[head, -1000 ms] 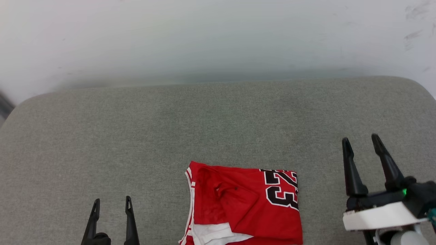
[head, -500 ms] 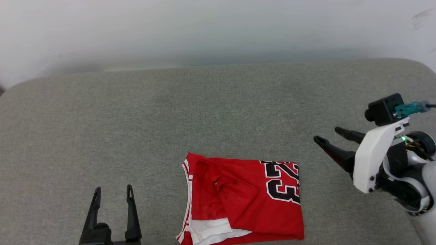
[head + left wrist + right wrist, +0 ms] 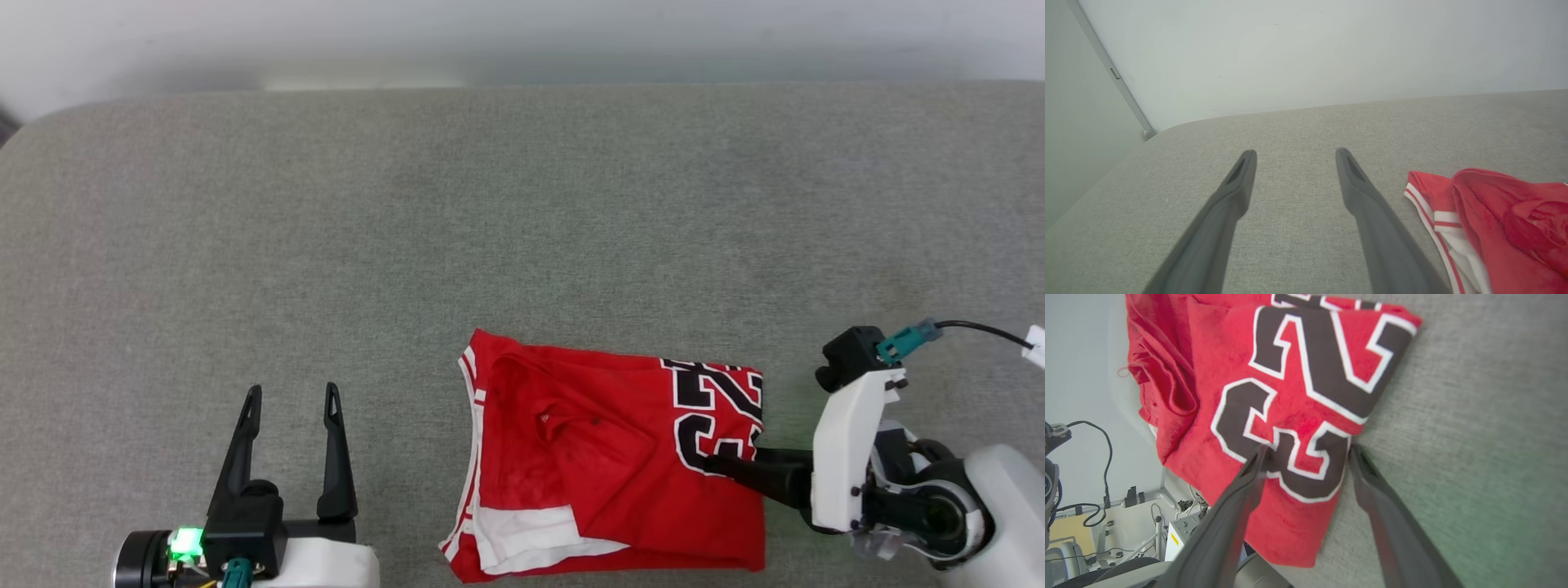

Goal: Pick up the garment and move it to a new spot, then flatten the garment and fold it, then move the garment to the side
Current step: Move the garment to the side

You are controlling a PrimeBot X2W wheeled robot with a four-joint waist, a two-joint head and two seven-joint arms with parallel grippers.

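The garment (image 3: 588,465) lies folded into a rough rectangle on the grey cushion (image 3: 522,204), near its front edge, with the black-and-white "23" print at its right end. My right gripper (image 3: 714,465) points left, turned on its side, with its tips at the garment's right edge. In the right wrist view this gripper (image 3: 1306,451) is open: one finger lies over the print on the garment (image 3: 1290,396), the other over bare cushion beside the edge. My left gripper (image 3: 292,392) stands open and empty to the garment's left. Its wrist view shows the left gripper (image 3: 1295,154) above bare cushion, with the garment (image 3: 1494,220) at the right.
A white wall (image 3: 522,33) runs along the cushion's far edge. Broad grey cushion surface lies behind and to both sides of the garment. Past the cushion's front edge, the right wrist view shows cables and equipment (image 3: 1106,522).
The head camera has tilted down. My right gripper turned from pointing up to pointing left and came down to the garment's right edge. The left gripper has moved a little forward.
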